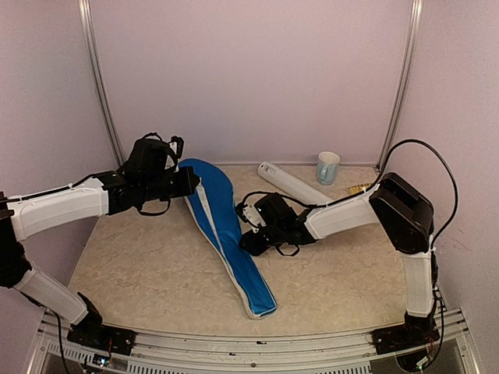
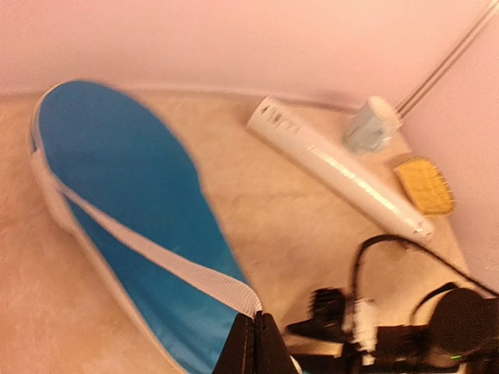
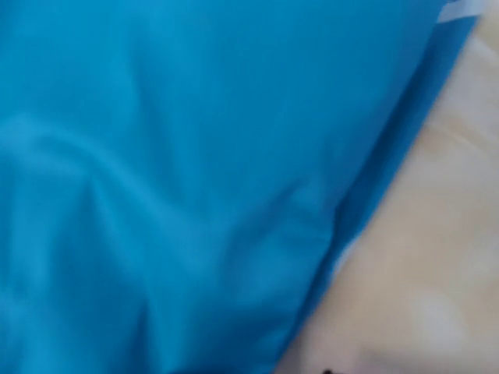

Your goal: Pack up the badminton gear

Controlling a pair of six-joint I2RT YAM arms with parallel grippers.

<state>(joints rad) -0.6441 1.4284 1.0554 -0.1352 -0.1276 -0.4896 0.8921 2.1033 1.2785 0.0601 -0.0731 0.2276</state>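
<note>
The blue racket-shaped cover [image 1: 226, 234] lies diagonally on the table, wide end at the back. My left gripper [image 1: 193, 184] is at its wide end. In the left wrist view the gripper [image 2: 256, 336] is shut, pinching the cover's [image 2: 117, 179] white edge band [image 2: 156, 253] partway along. My right gripper [image 1: 248, 241] rests against the cover's right edge at mid-length. Its wrist view is filled with blue fabric [image 3: 156, 195] and its fingers do not show. The long white tube [image 1: 290, 184] lies behind it, also seen in the left wrist view [image 2: 335, 167]. Rackets and shuttlecocks are out of view.
A pale blue mug [image 1: 327, 166] stands at the back right by the wall, with a straw-coloured brush [image 1: 359, 188] to its right. Both show in the left wrist view, the mug [image 2: 373, 125] and the brush [image 2: 425, 185]. Walls close in the table on three sides.
</note>
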